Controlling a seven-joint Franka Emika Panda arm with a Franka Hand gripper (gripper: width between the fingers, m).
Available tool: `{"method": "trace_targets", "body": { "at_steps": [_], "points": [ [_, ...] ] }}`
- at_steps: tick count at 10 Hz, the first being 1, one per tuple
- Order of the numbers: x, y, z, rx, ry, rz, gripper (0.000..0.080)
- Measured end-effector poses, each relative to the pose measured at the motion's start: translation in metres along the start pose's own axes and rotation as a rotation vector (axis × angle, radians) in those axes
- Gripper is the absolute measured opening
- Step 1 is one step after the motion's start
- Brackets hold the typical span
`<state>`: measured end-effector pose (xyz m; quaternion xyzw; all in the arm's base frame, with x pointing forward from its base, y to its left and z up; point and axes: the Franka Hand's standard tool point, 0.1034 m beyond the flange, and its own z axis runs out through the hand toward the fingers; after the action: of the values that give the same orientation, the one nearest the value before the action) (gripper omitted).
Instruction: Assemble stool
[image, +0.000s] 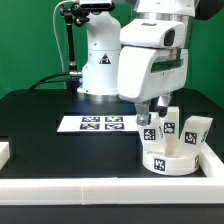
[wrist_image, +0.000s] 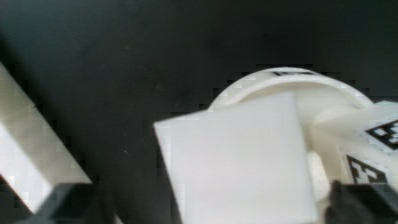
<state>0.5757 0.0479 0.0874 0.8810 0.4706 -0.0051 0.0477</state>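
One white leg (wrist_image: 240, 160) between the wide-spread fingers (wrist_image: 68, 200) of the hand (image: 152, 117), round seat (image: 165, 160) just below

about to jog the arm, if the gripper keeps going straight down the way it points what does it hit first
Most likely the white leg block framed between the open gripper fingers, standing on the round seat. Depth is unclear, so this is a judgement.

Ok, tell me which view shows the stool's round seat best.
The exterior view: the round seat shows whole, lying on the table with a marker tag on its side and legs standing on it. The wrist view shows only part of the seat's rim, blurred, behind a white leg close to the lens.
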Motion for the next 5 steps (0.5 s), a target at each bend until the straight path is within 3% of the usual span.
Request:
{"method": "trace_targets", "body": {
  "at_steps": [1, 2, 5],
  "points": [
    [-0.0007, 0.0003, 0.0002, 0.0, 0.0, 0.001, 0.0443],
    [-0.0004, 0.0007, -0.0004, -0.001, 0.001, 0.022, 0.0334],
    [-0.0007, 0.001, -0.0004, -0.001, 0.001, 0.096, 0.0334]
  ]
}}
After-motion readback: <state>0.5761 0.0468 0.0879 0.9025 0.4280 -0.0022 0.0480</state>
